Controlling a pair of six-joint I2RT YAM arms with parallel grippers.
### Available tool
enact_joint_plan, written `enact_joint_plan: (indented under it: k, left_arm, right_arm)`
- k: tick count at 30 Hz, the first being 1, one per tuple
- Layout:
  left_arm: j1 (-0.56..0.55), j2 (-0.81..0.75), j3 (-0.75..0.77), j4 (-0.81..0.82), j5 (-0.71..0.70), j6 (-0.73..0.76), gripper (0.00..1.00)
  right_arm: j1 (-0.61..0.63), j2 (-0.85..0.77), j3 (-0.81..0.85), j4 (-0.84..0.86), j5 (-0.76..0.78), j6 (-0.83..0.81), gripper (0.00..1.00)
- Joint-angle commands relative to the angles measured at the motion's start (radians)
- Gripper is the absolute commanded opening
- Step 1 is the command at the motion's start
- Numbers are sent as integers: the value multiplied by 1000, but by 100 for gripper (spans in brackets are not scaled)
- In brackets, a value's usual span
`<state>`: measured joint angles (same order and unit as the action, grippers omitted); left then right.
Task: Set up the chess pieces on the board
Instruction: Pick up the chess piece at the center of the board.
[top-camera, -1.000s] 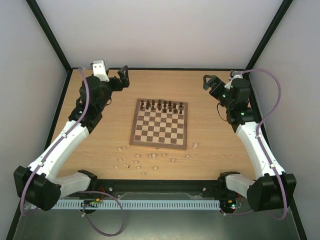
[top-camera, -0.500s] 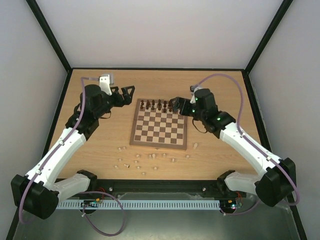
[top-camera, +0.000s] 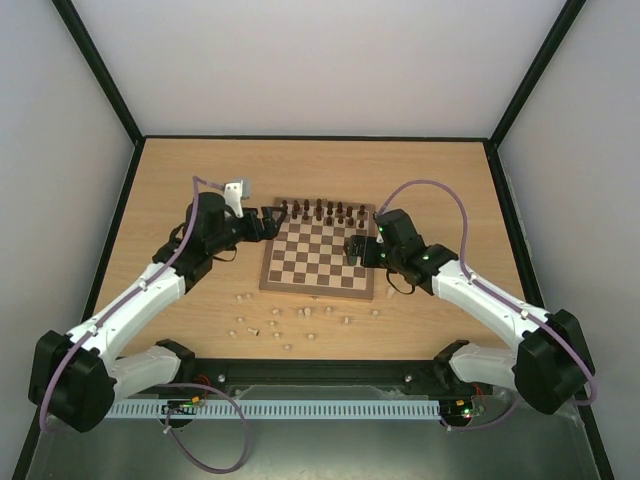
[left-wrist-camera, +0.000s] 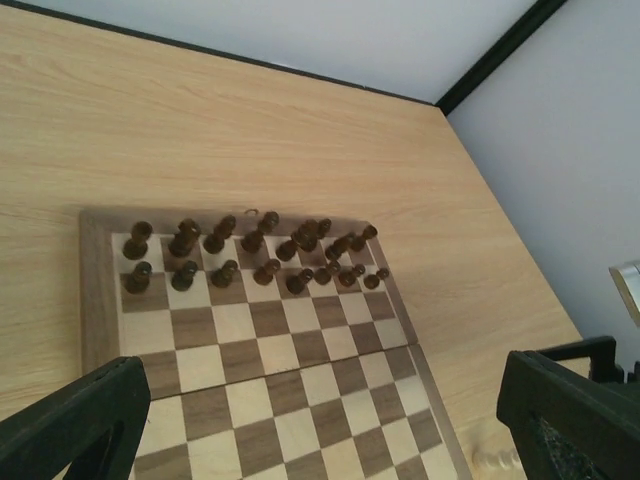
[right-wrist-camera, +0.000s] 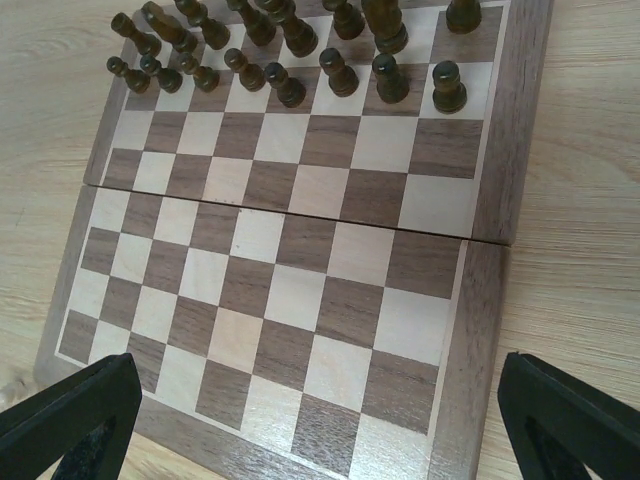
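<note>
The board (top-camera: 320, 262) lies mid-table, with dark brown pieces (top-camera: 320, 210) filling its two far rows. The pale chess pieces (top-camera: 306, 311) lie scattered on the table in front of the board's near edge, and one (top-camera: 390, 292) lies by its near right corner. My left gripper (top-camera: 268, 222) is open and empty at the board's far left edge. My right gripper (top-camera: 357, 248) is open and empty above the board's right side. The left wrist view shows the board (left-wrist-camera: 290, 400), the dark pieces (left-wrist-camera: 260, 255) and one pale piece (left-wrist-camera: 497, 460). The right wrist view shows the board (right-wrist-camera: 300, 290) between spread fingers (right-wrist-camera: 70, 415).
Black frame rails and white walls enclose the table on the left, right and far sides. The arm bases (top-camera: 160, 365) stand at the near edge, close behind the scattered pale pieces.
Both arms have swung in from the far corners toward the board. The left gripper came to its far left edge, the right gripper came over its right side. No piece has moved.
</note>
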<state>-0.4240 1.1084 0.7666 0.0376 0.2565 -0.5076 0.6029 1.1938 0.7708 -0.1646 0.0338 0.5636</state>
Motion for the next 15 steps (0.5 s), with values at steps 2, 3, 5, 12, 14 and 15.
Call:
enact_joint_plan:
  k: [2, 3, 5, 12, 14, 15]
  left_arm:
    - [-28, -58, 8, -3, -88, -11, 99]
    - [-28, -66, 3, -14, -110, -20, 99]
    - [-29, -76, -21, -5, -124, -30, 99]
    - [-29, -44, -40, -70, -48, -79, 99]
    - [-33, -39, -33, -70, 1, -73, 99]
    - [-40, -46, -43, -56, 10, -74, 99]
  right_arm:
    - [6, -30, 2, -19, 23, 6, 99]
    - [6, -30, 10, -23, 25, 7, 99]
    - [8, -39, 11, -28, 31, 7, 99]
    - [8, -120, -51, -4, 37, 8, 99]
    - [8, -138, -59, -6, 34, 21, 99]
    - [7, -147, -64, -8, 29, 26, 99]
